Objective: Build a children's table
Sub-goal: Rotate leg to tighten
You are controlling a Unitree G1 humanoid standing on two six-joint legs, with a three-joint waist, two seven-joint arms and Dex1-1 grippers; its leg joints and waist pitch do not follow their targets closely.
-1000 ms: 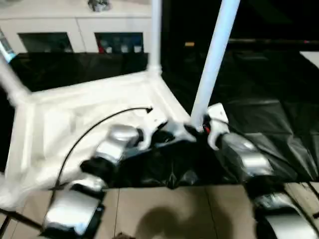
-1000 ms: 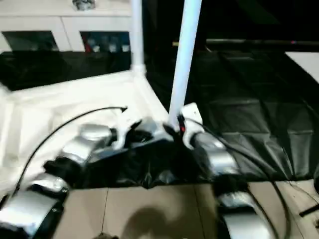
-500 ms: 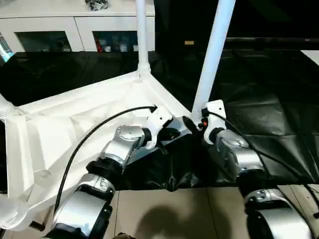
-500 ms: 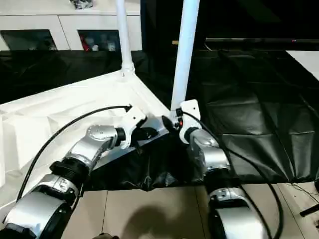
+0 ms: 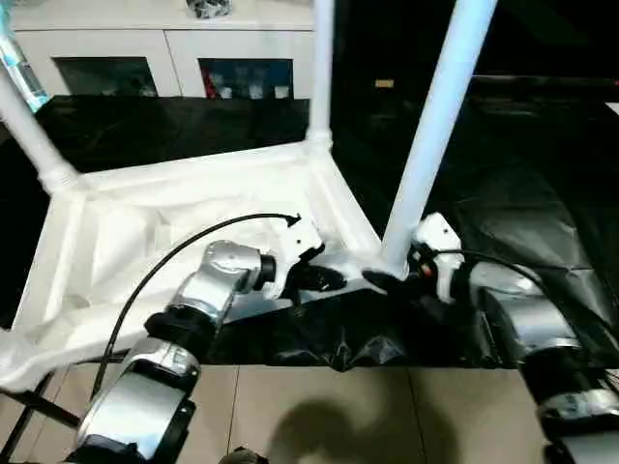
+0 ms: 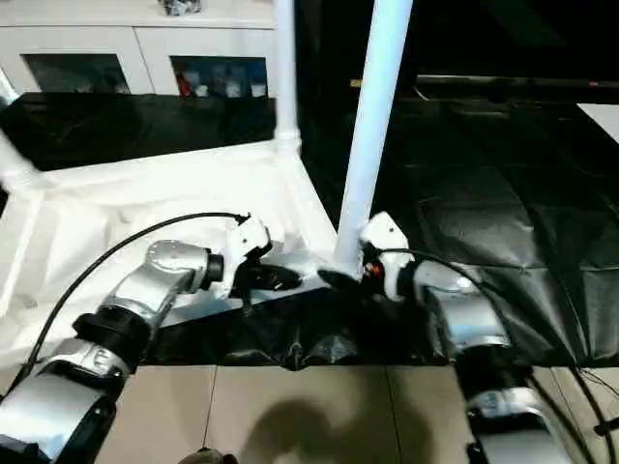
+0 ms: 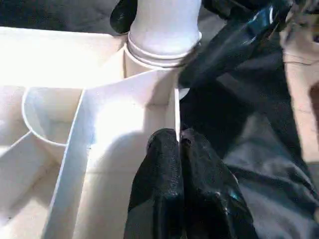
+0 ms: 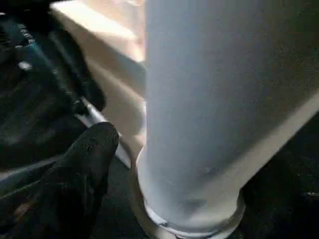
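children's table [image 5: 174, 208]: inverted on black sheet | near leg [image 5: 435, 135]: upright in corner socket | left claw [image 7: 178, 145]: pressed together on rim | right claw [image 5: 392, 282]: spread around leg base | advice: brace rim, turn leg squarely.

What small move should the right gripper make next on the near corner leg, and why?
Probably close on the near leg low down, near its base, and twist it further into the corner socket. The right gripper sits open at the leg's foot, one finger beside it and not clamped, while the left gripper is shut on the tabletop's rim, bracing it.
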